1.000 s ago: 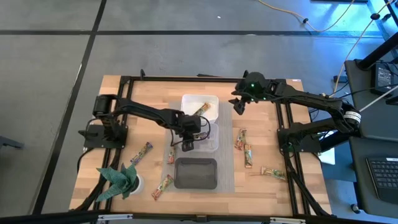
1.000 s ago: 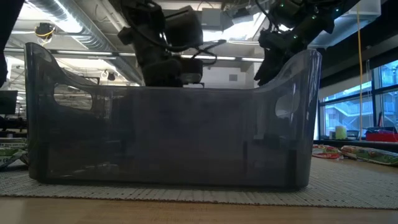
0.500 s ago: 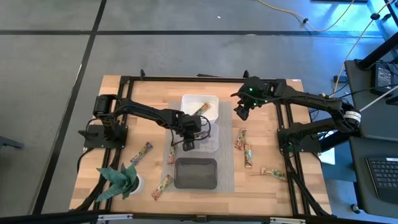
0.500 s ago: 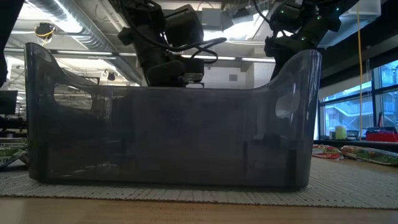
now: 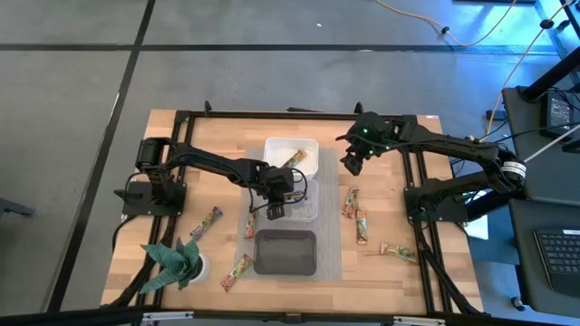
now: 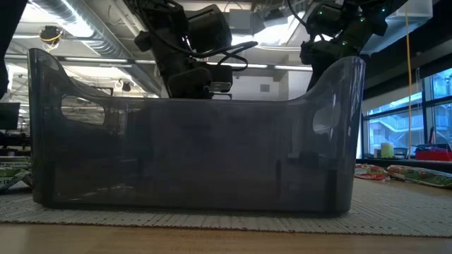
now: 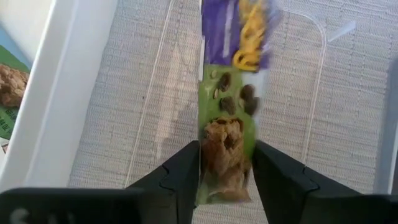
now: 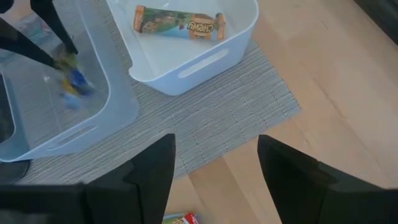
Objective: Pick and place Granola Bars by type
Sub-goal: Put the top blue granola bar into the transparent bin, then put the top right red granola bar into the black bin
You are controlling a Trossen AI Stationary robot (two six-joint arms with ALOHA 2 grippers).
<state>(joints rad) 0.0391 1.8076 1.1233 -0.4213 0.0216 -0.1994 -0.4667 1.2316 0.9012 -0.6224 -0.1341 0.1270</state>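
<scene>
Seen from above: wooden tabletop (image 5: 181,127) carrying a grey mat (image 5: 332,244) with three tubs in a row — white tub (image 5: 275,149), clear tub (image 5: 312,210), black tub (image 5: 285,252). Left gripper (image 5: 275,210) poised over the clear tub; right gripper (image 5: 351,163) hovering just beside the white tub. Granola bars (image 5: 353,203) scattered on both sides of the mat. Green plant (image 5: 175,263) at the left corner

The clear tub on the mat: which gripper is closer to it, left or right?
Left. The left gripper is over the clear tub, holding a purple-green bar. The right gripper hovers open, beyond the white tub.
</scene>
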